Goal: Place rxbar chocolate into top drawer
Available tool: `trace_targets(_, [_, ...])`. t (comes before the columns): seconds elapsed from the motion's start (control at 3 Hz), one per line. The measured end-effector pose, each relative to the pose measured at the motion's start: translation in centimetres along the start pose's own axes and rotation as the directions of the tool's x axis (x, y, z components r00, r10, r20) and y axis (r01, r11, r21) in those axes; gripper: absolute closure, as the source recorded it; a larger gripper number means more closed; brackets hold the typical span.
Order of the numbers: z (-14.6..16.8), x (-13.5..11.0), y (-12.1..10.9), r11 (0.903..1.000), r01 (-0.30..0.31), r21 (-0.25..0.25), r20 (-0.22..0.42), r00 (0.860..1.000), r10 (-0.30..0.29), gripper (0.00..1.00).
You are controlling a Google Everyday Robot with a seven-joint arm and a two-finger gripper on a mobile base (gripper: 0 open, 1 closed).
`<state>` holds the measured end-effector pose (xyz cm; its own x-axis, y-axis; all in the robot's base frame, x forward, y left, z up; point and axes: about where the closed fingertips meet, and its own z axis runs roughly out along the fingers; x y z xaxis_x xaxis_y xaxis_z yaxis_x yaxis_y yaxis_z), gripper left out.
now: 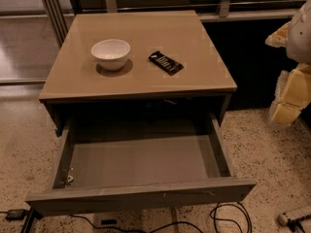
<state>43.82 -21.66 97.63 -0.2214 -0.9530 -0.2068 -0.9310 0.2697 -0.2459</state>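
Camera view: your gripper (287, 93) hangs at the right edge, beside the table (146, 33) and clear of it; you cannot tell whether it is released or clenched. The rxbar chocolate (165, 62) lies flat on the tabletop, right of the white bowl (111, 53) and apart from it. Its long axis runs diagonally, far-left to near-right. The top drawer (141, 194) stands pulled open below.

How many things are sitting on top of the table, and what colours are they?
White: 1, the bowl
Black: 1, the rxbar chocolate
Total: 2
The claw is not counted; it is off to the right of the table.
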Motion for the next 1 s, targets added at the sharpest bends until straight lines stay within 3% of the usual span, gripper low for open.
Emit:
trace_targets(0.33, [0.0, 0.0, 0.0, 1.0000, 0.000, 0.000, 0.000, 1.000, 0.000, 0.00])
trace_targets(1.0, [-0.8, -3.1, -0.3, 0.9991, 0.040, 0.015, 0.064, 0.997, -0.041, 0.00])
